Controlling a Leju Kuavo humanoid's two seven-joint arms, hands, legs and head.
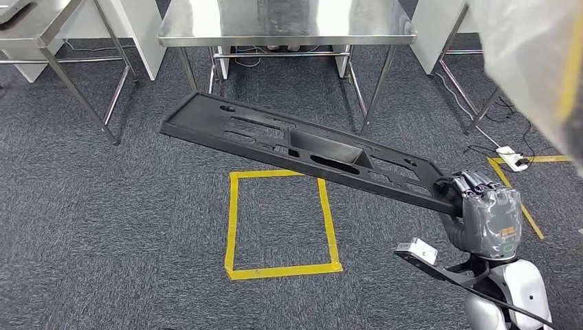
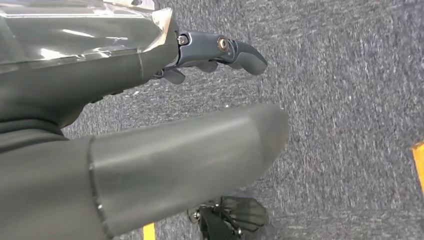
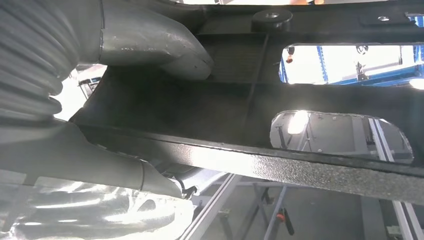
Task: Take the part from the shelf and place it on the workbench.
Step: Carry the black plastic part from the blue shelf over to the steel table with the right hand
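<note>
A long black plastic part (image 1: 302, 146) with several cut-outs hangs above the grey carpet, slanting from the far left down toward me on the right. My right hand (image 1: 481, 206) grips its near end. Close up, the right wrist view has the part (image 3: 280, 95) running across it, with my thumb (image 3: 150, 40) on one face and my fingers (image 3: 115, 170) under its rim. My left hand (image 2: 150, 115) hangs over the carpet with its fingers (image 2: 235, 52) held loosely apart and nothing in it. The steel workbench (image 1: 285, 24) stands ahead, beyond the part's far end.
A yellow tape rectangle (image 1: 278, 223) marks the carpet below the part. A second steel table (image 1: 41, 27) stands at the far left. A white power strip (image 1: 512, 157) and cables lie on the floor at the right, by more yellow tape (image 1: 512, 185).
</note>
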